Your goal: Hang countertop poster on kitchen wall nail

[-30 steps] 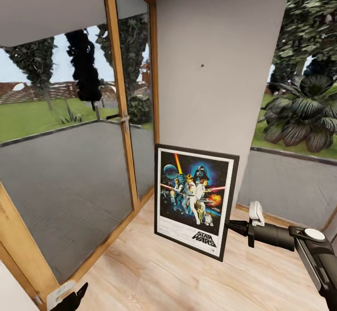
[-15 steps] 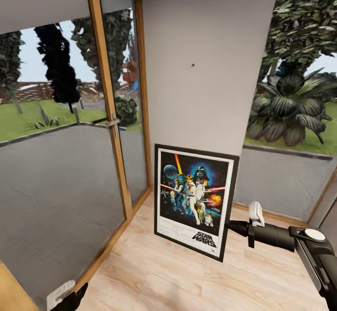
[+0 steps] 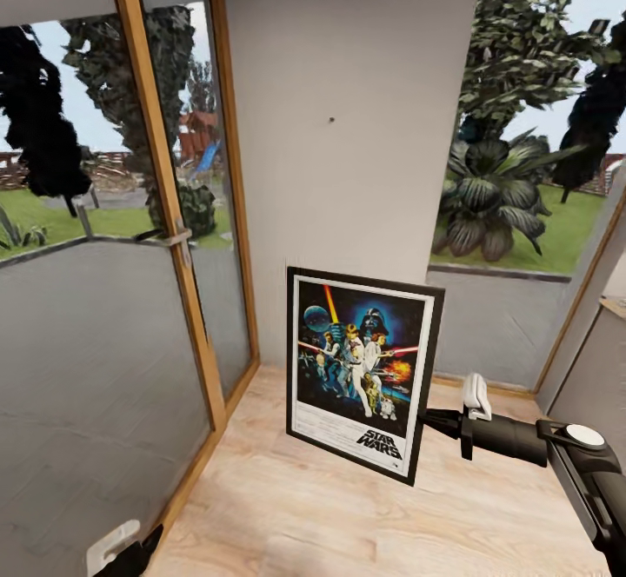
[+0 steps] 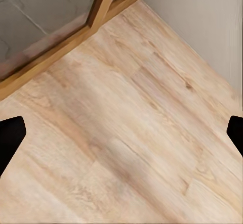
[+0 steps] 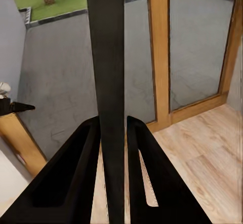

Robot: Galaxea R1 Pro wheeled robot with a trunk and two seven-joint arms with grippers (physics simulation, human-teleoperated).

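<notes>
At about 9 o'clock in the head view stands a tall glass door in a pale wood frame [image 3: 165, 212], with grass and dark trees behind the panes. At 7 o'clock, at the bottom edge, the left pincer [image 3: 130, 551] hangs low over the light wood-plank floor [image 3: 287, 507]; in the left wrist view its two black fingertips [image 4: 10, 138] sit far apart at opposite edges with bare floor between them, so it is spread open and holds nothing.

Just above centre, toward 12 o'clock, a tiny dark nail [image 3: 331, 119] projects from the plain light grey wall [image 3: 365, 82]. Directly below it, near centre, the upright rectangular Star Wars poster with thin black frame and white border [image 3: 361, 368] is held off the floor, slightly tilted, well apart from the nail.

At 4 o'clock the right pincer [image 3: 432, 421] on its black arm clamps the poster's right edge; the right wrist view shows both dark fingers [image 5: 81, 163] pressed against the frame [image 5: 109, 82] seen edge-on.

At 2 o'clock a window shows a broad-leaved plant [image 3: 491, 203].
</notes>
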